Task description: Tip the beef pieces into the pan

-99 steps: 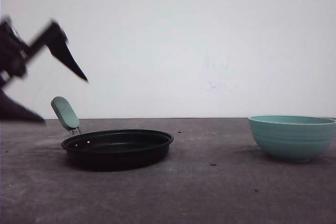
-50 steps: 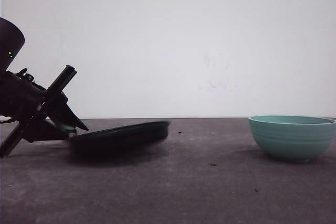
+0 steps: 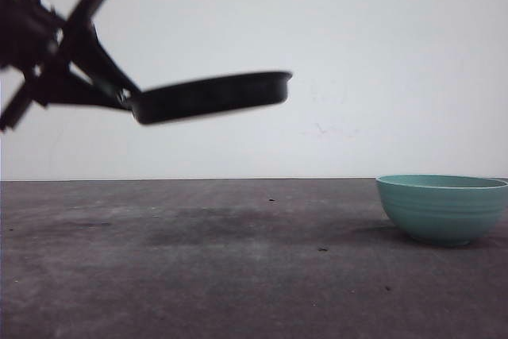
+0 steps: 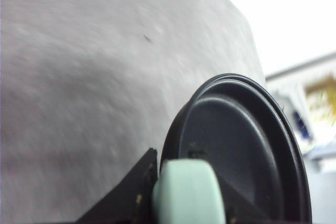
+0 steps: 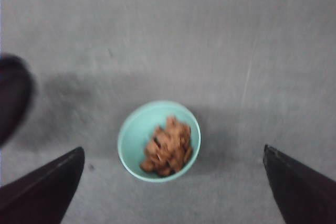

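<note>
We see the left tool [image 3: 119, 99] clamped on the mint-green handle [image 4: 189, 192] of the pan [image 3: 210, 94], holding it in the air well above the left part of the desk [image 3: 238, 275]. In the front view the pan's long axis runs from the handle, at the tool on the left, out toward the right. The far rim sits a little higher than the handle end, so the pan tilts slightly upward away from the tool. Its open side faces up. In the left wrist view the black fingers [image 4: 131, 192] lie against both sides of the handle, and the dark inside of the pan [image 4: 241, 150] looks bare as far as we can see it.

The beef pieces [image 5: 167, 148] lie heaped in the teal bowl [image 3: 441, 208], which stands upright on the desk near its right edge, well apart from the lifted pan. In the right wrist view the heap sits toward one side of the bowl's floor.

The right tool [image 5: 173, 192] hangs above the bowl with its fingers spread wide, one on each side, holding nothing.

We can read no brand, label or writing on the pan, the bowl or the desk.
</note>
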